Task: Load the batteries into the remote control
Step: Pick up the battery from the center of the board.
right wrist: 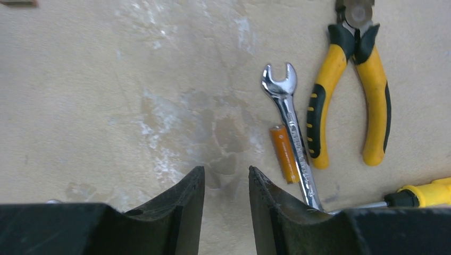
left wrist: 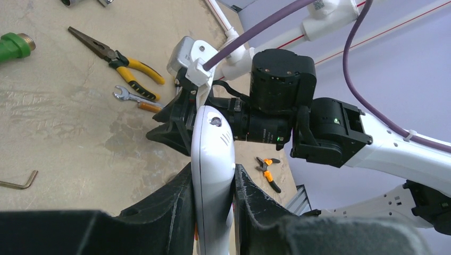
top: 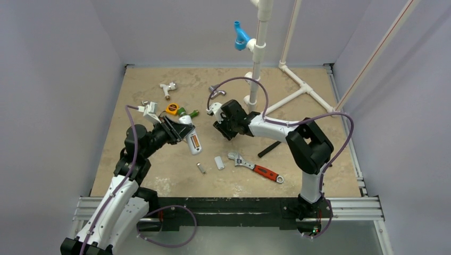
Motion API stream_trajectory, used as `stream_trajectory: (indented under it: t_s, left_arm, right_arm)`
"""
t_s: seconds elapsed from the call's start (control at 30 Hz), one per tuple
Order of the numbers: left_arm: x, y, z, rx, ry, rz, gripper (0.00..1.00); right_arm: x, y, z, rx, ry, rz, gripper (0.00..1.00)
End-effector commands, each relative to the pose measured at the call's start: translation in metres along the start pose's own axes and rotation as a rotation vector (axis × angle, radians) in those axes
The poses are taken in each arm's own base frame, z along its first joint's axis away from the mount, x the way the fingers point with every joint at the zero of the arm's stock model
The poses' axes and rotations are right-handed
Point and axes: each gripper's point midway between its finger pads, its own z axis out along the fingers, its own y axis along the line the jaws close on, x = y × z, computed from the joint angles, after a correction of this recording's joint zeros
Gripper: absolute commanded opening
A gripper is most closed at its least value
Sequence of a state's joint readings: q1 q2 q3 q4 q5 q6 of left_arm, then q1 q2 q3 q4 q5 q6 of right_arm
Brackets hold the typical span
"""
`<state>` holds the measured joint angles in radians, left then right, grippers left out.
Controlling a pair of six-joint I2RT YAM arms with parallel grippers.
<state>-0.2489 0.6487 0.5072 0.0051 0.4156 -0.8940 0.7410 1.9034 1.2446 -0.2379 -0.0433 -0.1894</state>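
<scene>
**Step in hand:** fetching a battery. Your left gripper (left wrist: 213, 172) is clamped on the white plastic remote control (left wrist: 211, 139). Its fingers are closed against the two long sides and hold it lifted above the beige worktop (top: 170, 178), left of centre. Your right gripper (right wrist: 226, 172) hangs over the worktop with its fingers partly apart and nothing between them (bare surface shows through the gap).

**Target:** one orange cylindrical battery (right wrist: 283, 154) lies flat near the middle of the worktop. It touches the shaft of a silvery open-ended spanner (right wrist: 290, 125), and yellow-handled pliers (right wrist: 345, 90) lie just beyond the spanner. The battery sits off to one side of the right fingers, not under them.

**Next move, as I judge it:** you shift the right gripper sideways over the battery, set the fingers across its width, and come down. One finger has to land in the seam between battery and spanner (tight, so expect the spanner to be nudged or pinched too).

**Hard to make out:**
- The overhead view hides this battery under the right wrist.
- An orange patch shows in the remote's open back in that view. It may be the second battery seated, but it is too small to say.
- The compartment faces away from the left wrist camera.

A small white rectangular cover piece (top: 219, 162) and a small silvery-grey metal cylinder (top: 201, 168) lie loose toward the near edge.
</scene>
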Motion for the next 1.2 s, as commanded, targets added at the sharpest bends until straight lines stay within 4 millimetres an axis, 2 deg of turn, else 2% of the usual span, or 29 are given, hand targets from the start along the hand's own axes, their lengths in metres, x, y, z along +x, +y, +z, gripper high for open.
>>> stream_trajectory:
  t_s: [0.0,0.27,0.43,0.97,1.17]
  left_arm:
    - [-0.02,-0.024,-0.002,0.074,-0.055,0.052,0.0]
    - [-0.021,-0.025,-0.002,0.075,-0.053,0.053,0.0]
    - [-0.022,-0.027,-0.002,0.078,-0.053,0.055,0.0]
    - [-0.022,-0.028,-0.002,0.079,-0.05,0.052,0.0]
    - [-0.021,-0.026,-0.002,0.077,-0.047,0.053,0.0]
  right_arm:
    - [-0.027,0.0,-0.01,0.066,-0.079,-0.08,0.35]
    - [-0.041,-0.023,-0.01,0.168,-0.042,-0.165,0.42]
    - [-0.042,-0.032,-0.007,0.188,0.01,-0.192,0.45]
    - [-0.002,-0.027,0.012,0.1,0.134,-0.113,0.44]
    - [0.013,-0.024,0.016,0.082,0.175,-0.082,0.4]
